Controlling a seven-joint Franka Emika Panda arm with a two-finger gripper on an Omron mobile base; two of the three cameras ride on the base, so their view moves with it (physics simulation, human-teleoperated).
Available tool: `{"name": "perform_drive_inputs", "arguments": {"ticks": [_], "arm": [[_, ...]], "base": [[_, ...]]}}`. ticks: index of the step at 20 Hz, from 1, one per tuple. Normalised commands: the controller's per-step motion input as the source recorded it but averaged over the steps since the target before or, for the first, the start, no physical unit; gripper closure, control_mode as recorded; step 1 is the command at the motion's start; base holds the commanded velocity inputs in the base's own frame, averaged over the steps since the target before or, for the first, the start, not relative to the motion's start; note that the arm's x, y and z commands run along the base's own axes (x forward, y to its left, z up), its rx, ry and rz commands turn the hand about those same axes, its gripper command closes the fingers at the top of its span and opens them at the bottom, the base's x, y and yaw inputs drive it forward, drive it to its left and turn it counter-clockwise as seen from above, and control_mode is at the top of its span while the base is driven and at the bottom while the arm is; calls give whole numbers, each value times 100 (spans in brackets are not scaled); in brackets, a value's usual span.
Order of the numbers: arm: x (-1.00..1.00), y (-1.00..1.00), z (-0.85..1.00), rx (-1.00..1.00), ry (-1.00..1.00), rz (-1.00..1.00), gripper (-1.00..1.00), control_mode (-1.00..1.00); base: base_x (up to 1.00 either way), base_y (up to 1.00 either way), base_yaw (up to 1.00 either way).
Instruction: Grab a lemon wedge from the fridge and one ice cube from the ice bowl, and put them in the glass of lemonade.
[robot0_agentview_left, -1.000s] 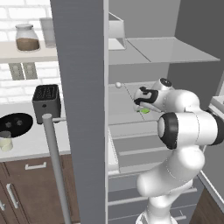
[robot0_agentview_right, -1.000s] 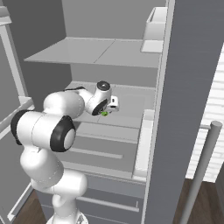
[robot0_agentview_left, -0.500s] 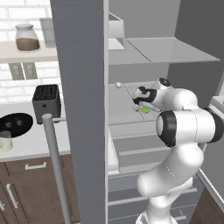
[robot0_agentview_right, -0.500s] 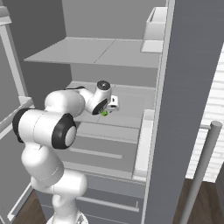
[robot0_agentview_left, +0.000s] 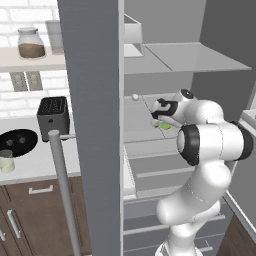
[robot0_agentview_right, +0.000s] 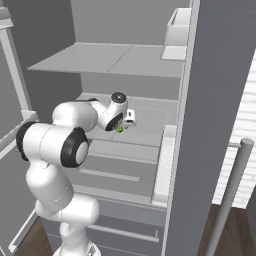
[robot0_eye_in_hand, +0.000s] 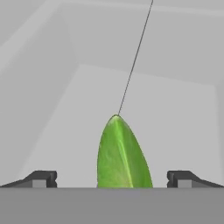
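Observation:
The fridge stands open, and my arm reaches in over its middle shelf. A small yellow-green lemon wedge lies on that shelf. My gripper hangs just over it, open. In the hand view the lemon wedge sits between the two spread fingertips of the gripper, touching neither. On the counter to the left are the black ice bowl and the glass of lemonade, close together.
The open fridge door with its pale bar handle stands between the counter and the fridge's inside. A black toaster sits behind the bowl and a brown-filled jar on the wall shelf. The other door's handle is at the right.

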Motion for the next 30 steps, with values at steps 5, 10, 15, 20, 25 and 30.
{"name": "perform_drive_inputs", "arguments": {"ticks": [5,10,15,20,25,30], "arm": [[11,0,-10,0,0,4,-100,-100],[0,0,-4,0,0,4,-100,-100],[-1,0,0,0,0,1,-100,-100],[-17,0,0,0,0,0,-100,-100],[-15,0,0,0,0,2,-100,-100],[-1,0,-7,0,-2,4,-100,-100]], "base": [[0,0,0],[0,0,0],[0,0,0],[0,0,0],[0,0,0],[0,0,0]]}}
